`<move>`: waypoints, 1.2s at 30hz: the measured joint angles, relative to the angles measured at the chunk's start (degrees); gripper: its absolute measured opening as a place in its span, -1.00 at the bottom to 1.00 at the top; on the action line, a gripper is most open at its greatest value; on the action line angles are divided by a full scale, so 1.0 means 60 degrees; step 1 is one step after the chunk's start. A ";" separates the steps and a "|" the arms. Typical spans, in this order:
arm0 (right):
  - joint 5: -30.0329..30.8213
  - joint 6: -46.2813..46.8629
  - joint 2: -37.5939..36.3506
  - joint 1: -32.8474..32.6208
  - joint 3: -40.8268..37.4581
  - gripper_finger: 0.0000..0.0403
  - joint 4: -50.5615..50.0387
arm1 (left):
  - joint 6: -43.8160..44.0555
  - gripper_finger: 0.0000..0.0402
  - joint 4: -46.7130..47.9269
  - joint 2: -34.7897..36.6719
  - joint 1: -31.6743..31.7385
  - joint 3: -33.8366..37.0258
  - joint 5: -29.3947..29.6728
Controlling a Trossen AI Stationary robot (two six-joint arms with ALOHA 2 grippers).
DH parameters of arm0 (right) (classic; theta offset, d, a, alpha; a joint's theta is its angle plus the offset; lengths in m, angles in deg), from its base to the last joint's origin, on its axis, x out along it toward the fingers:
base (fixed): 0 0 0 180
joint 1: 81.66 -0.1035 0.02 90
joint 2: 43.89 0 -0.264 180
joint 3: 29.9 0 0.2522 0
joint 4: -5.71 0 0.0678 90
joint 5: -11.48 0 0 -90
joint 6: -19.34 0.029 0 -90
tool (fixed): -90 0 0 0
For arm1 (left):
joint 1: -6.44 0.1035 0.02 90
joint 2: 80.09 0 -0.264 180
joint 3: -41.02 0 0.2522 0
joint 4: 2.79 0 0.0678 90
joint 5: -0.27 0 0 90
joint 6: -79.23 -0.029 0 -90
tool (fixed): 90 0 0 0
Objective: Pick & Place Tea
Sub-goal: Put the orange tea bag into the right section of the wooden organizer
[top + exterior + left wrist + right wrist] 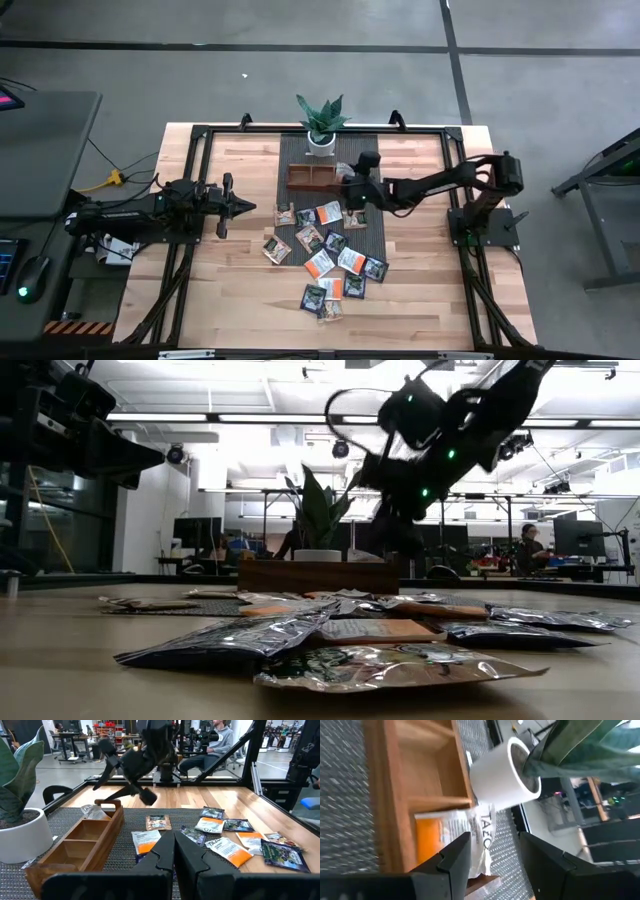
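Right end effector [492, 855], fingers parted and empty, directly over orange-and-white sachet [452, 837] in tray [395, 795] end compartment, frame centre

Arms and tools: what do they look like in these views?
Both arms are matte black with jointed segments. The left tool has two blocky, dark, flat-faced fingers. The right tool has the same angular black fingers. In the low view, small green lights glow on the right arm's wrist and a black cable loops above it.
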 joint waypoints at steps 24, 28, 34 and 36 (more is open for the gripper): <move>-0.8096 0.0713 -0.2277 -0.1095 0.0715 -0.19 -0.4459 | 0.0000 -1.00 0.0000 0.0002 0.0002 0.0000 0.0007; -0.8092 0.0447 -0.2033 -0.1404 0.1450 -0.19 -0.5020 | 0.0000 -1.00 -0.0002 -0.0002 -0.0002 0.0000 0.0004; -0.8644 -0.0240 -0.0559 -0.1903 0.2785 -0.18 -0.6255 | 0.0000 -1.00 0.0000 -0.0002 0.0001 0.0000 -0.0017; -0.8788 -0.0562 0.0063 -0.2049 0.3331 -0.18 -0.7031 | 0.0000 -1.00 -0.0003 -0.0002 -0.0001 0.0000 -0.0020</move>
